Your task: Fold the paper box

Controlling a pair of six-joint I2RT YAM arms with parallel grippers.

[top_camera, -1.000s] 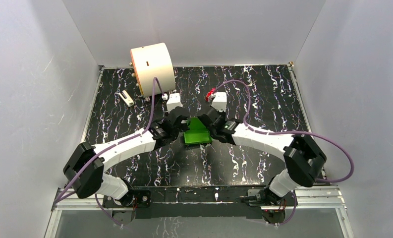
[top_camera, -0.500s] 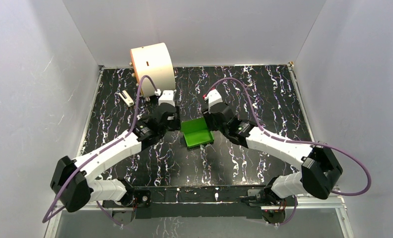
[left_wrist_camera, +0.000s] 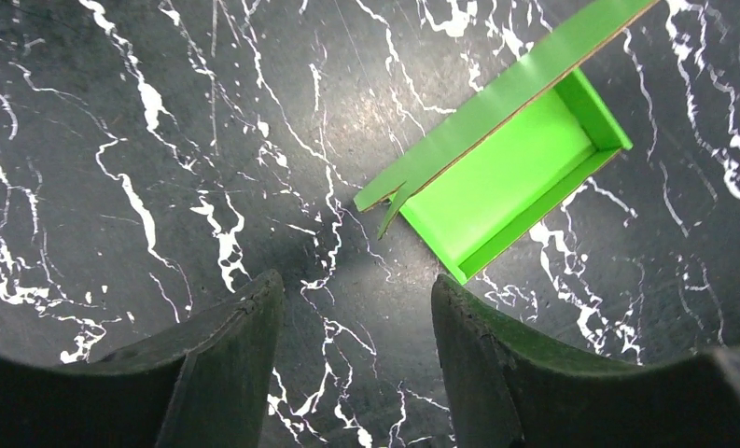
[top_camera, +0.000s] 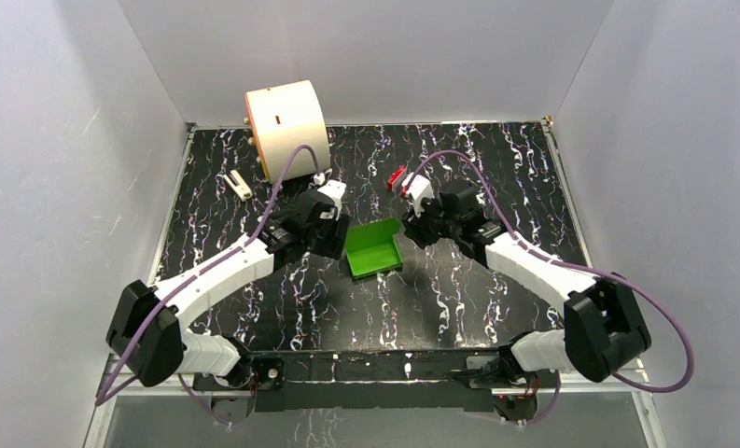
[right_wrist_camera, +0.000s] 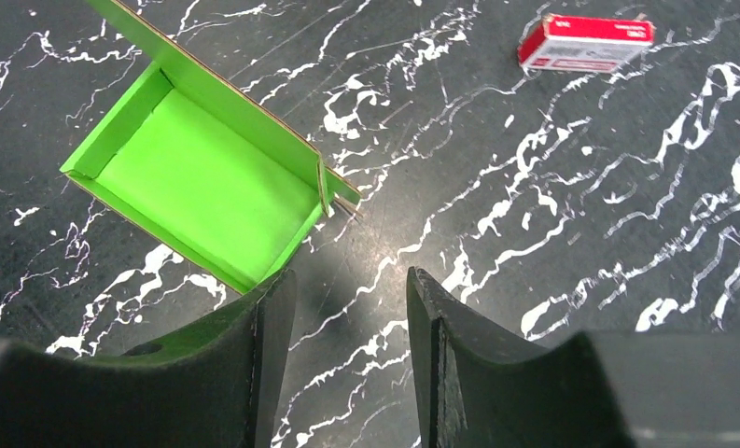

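We judge the box (top_camera: 373, 250) to be light, thin card, stiff only along its creases, easily crushed and apt to slide on the smooth surface (top_camera: 496, 177). It lies as a shallow open tray, in front and right of the cylinder (top_camera: 286, 126). We would pinch its tall flap gently near the ends. The left fingers (left_wrist_camera: 226, 373), just in front of the cylinder, and the right fingers (right_wrist_camera: 254, 364), further right, stand wide apart, holding nothing. We count one box, one cylinder, one red block (top_camera: 396, 176) and one small white item (top_camera: 240, 185).
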